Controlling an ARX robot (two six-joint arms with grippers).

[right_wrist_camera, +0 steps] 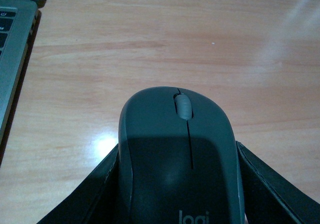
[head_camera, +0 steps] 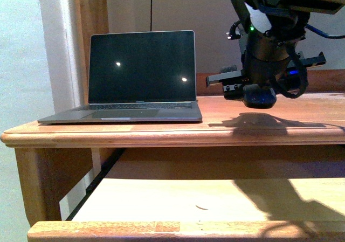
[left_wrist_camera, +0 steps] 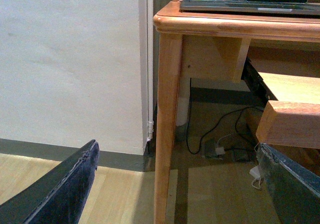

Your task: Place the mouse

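One mouse [right_wrist_camera: 180,154] sits gripped in the right claw [head_camera: 259,94], above the table [head_camera: 161,135], right of one open laptop [head_camera: 141,69]. The left claw [left_wrist_camera: 175,184] gapes wide, empty.

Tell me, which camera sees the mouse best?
The right wrist view. The mouse fills it up close, scroll wheel and logo showing, clamped in the right gripper. The front view shows it only as a small dark lump under that gripper, above the desk. The left wrist view doesn't show it.
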